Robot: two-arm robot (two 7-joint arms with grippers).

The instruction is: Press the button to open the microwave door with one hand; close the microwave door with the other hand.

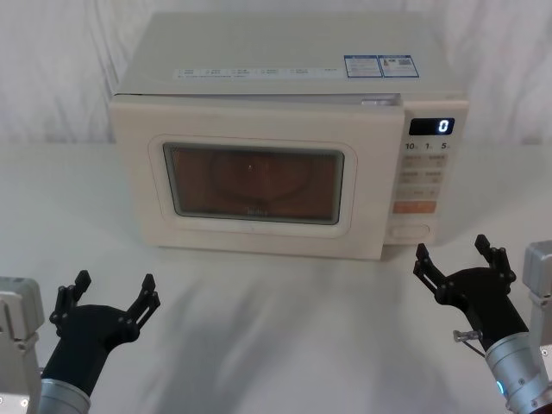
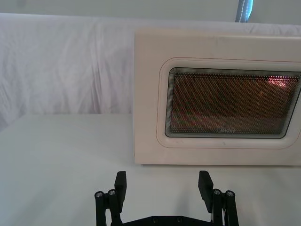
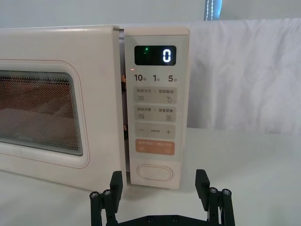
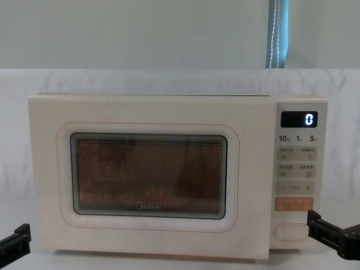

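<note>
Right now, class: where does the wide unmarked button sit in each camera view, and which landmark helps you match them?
Head view: button, lower right corner of the microwave front.
Left wrist view: not in it.
Right wrist view: button, low centre, just beyond the right pincer.
Chest view: button, lower right.
Shared landmark: orange key directly above it.

Likely a lab test set-up, not a kitchen; white cloth (image 1: 285, 328) drapes table and backdrop around a lone microwave (image 1: 276, 138).

Bare desk (image 1: 285, 328) is seen between both open-fingered tools and the microwave front. The button (image 3: 154, 172) is faced unobstructed by the right tool (image 3: 160, 181). The microwave door (image 1: 254, 185) stands slightly ajar before the left tool (image 1: 108, 297).
</note>
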